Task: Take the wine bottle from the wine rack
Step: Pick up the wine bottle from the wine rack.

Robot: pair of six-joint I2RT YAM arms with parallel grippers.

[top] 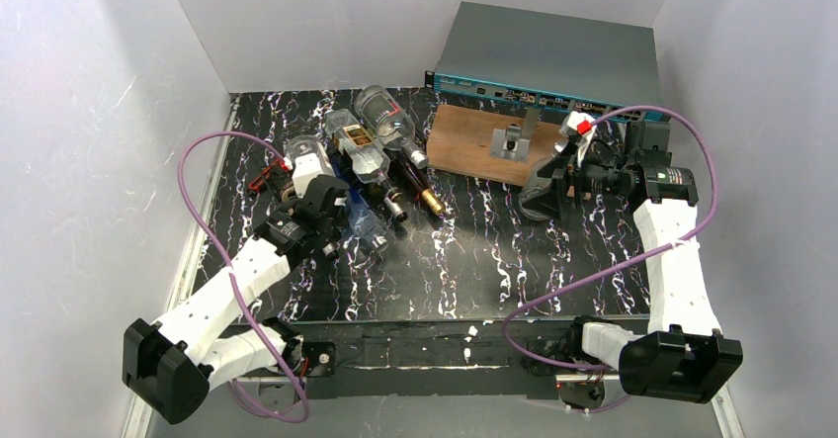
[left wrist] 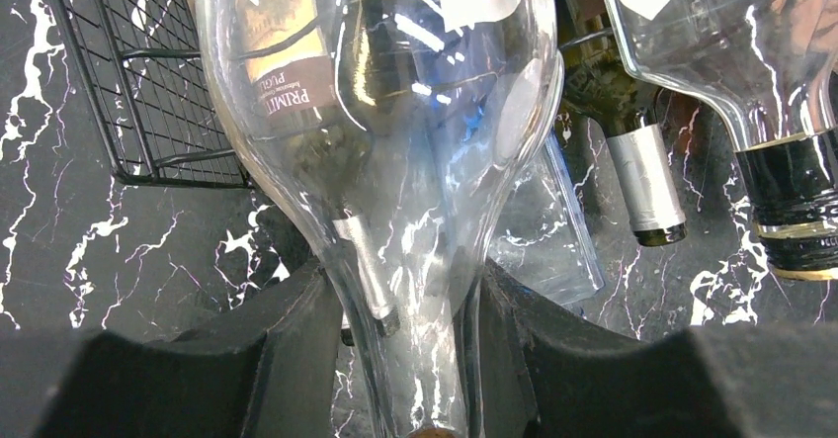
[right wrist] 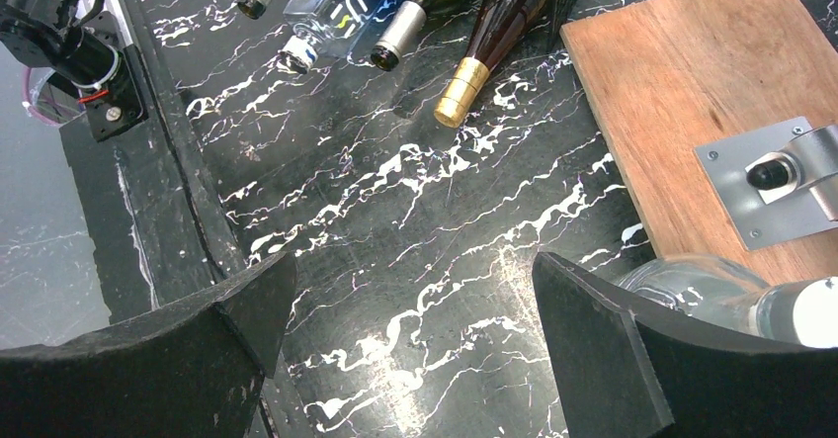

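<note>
In the left wrist view a clear glass wine bottle fills the middle, its neck running down between my black fingers. My left gripper is shut on that neck. Through the glass I see a labelled bottle lying beneath it. The black wire wine rack shows at the upper left, beside the bottle's body. From above, the left gripper sits at the near end of the bottle row, and the clear bottle is mostly hidden under the wrist. My right gripper hangs open over bare table.
More bottles lie alongside: a dark one with a silver capsule, a clear one with a black neck, and a gold-capped one. A wooden board with a metal bracket and a clear bottle are by the right gripper. A grey box stands behind.
</note>
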